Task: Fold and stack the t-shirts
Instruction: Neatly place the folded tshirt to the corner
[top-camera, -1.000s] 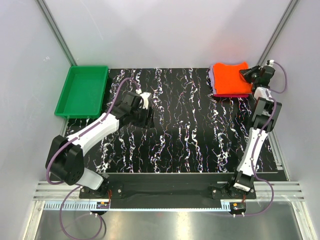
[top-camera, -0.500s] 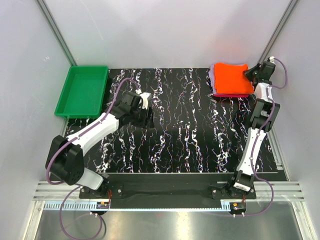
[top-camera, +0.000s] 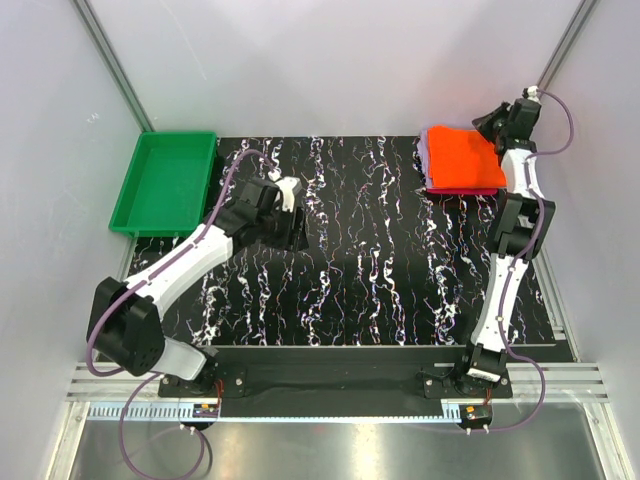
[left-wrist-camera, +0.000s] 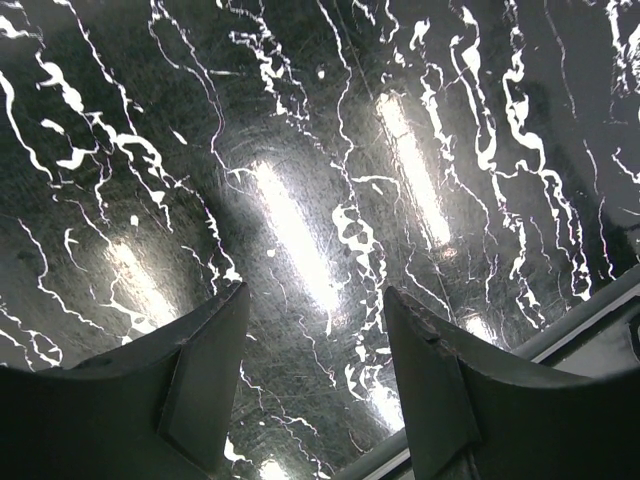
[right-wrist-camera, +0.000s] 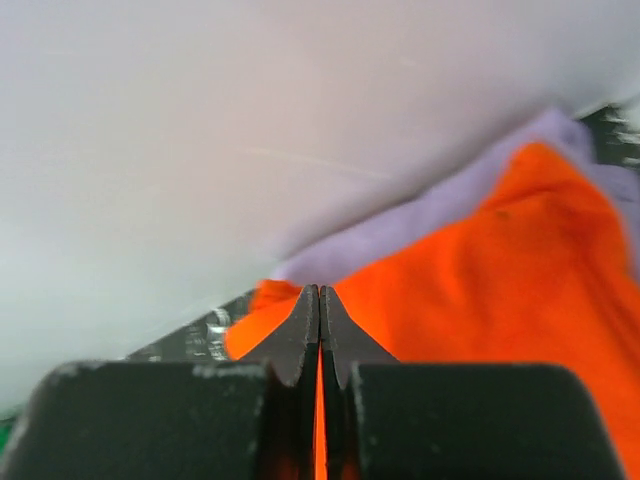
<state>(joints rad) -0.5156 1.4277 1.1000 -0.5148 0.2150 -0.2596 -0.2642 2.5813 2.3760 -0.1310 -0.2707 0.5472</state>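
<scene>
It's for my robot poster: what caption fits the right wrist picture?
Shut right pincer before the orange t-shirt, lavender t-shirt peeking out behind.

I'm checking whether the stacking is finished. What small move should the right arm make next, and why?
Probably lift the right gripper up and away. Its jaws are shut at the far right corner of the orange t-shirt, and that shirt already lies folded on the lavender t-shirt and the crimson t-shirt.

Black marbled table (top-camera: 380, 270), pale grey walls (top-camera: 330, 60)
</scene>
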